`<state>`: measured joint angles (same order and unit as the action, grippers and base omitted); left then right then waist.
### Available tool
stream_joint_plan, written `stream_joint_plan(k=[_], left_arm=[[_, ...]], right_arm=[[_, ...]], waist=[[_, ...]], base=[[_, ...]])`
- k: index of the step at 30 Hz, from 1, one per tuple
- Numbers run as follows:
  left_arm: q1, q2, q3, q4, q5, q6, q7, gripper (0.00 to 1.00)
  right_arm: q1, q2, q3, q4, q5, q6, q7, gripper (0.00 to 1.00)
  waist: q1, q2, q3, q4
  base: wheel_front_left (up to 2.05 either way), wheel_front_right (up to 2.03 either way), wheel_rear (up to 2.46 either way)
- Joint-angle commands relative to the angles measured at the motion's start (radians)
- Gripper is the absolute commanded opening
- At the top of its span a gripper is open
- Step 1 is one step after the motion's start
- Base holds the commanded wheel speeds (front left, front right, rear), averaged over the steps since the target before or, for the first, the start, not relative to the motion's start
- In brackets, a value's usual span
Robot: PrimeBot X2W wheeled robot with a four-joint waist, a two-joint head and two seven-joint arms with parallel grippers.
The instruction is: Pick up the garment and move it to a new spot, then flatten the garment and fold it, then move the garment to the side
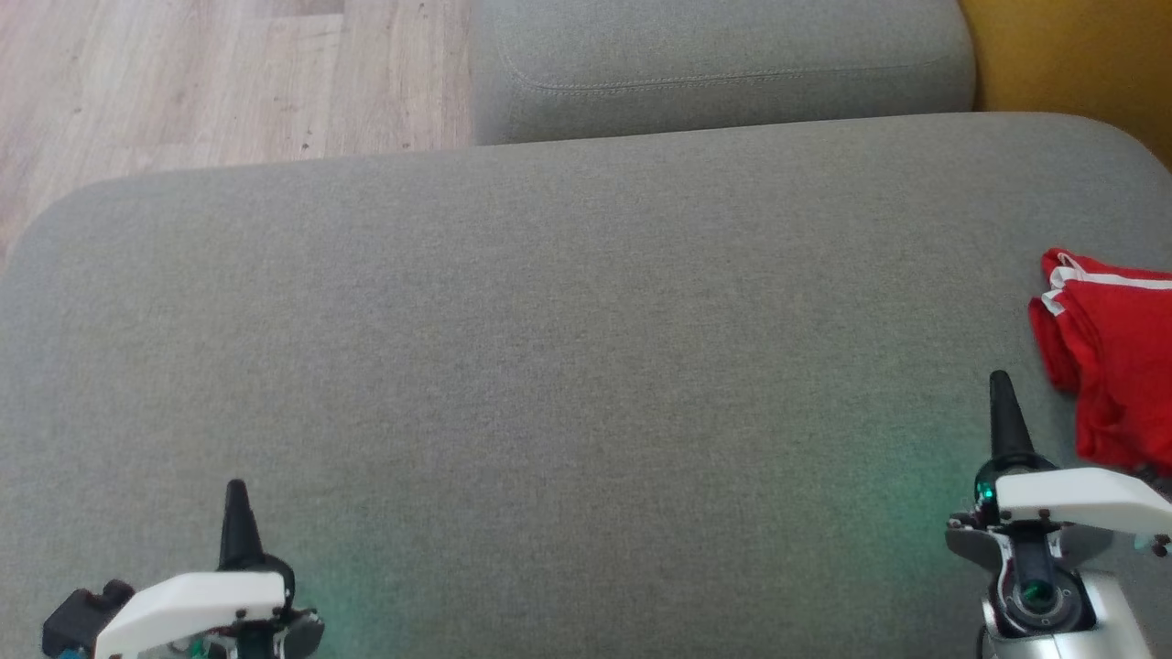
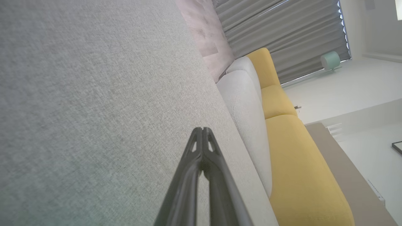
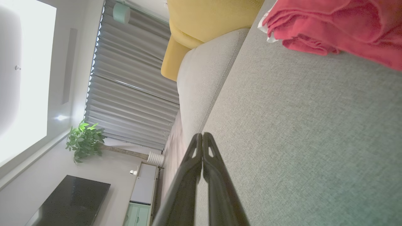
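1. Right claw (image 1: 1001, 384) is pinched fully closed with nothing in it, sitting low over the grey cushion (image 1: 549, 320), near the red garment (image 1: 1112, 357) but not touching it.
2. Left claw (image 1: 236, 490), same deal: closed, empty, well apart from the cloth.
3. Garment lies in bunched layers far out on the robot's right. My guess is it's parked there to leave the middle free.

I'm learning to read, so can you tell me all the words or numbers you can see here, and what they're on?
None: no words, numbers or signs can be read in these pictures.
The red garment has white stripes, but no letters show on it.
The grey cushion is plain cloth.
The dark screen is blank.
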<state>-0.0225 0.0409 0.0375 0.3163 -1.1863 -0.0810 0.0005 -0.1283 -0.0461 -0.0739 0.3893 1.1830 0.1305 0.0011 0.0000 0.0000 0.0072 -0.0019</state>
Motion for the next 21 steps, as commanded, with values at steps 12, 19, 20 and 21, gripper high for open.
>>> stream_joint_plan(k=[12, 19, 20, 21], left_arm=[[-0.067, 0.008, 0.048, -0.048, -0.154, -0.022, 0.043, 0.00], [-0.072, 0.008, 0.057, -0.055, -0.234, -0.030, 0.064, 0.00], [-0.073, 0.008, 0.058, -0.056, -0.245, -0.031, 0.067, 0.00], [-0.074, 0.008, 0.059, -0.057, -0.257, -0.033, 0.070, 0.00]], right_arm=[[-0.004, -0.004, -0.007, -0.077, 0.157, 0.000, 0.043, 0.00], [0.003, -0.004, -0.017, -0.097, 0.237, 0.000, 0.064, 0.00], [0.004, -0.004, -0.018, -0.100, 0.248, 0.000, 0.067, 0.00], [0.005, -0.004, -0.019, -0.103, 0.260, 0.000, 0.070, 0.00]], waist=[[0.0000, 0.0000, -0.001, 0.001], [0.0000, 0.0000, -0.002, 0.001], [0.0000, 0.0000, -0.002, 0.001], [0.0000, 0.0000, -0.002, 0.001]], base=[[0.00, 0.00, 0.00], [0.00, 0.00, 0.00], [0.00, 0.00, 0.00], [0.00, 0.00, 0.00]])
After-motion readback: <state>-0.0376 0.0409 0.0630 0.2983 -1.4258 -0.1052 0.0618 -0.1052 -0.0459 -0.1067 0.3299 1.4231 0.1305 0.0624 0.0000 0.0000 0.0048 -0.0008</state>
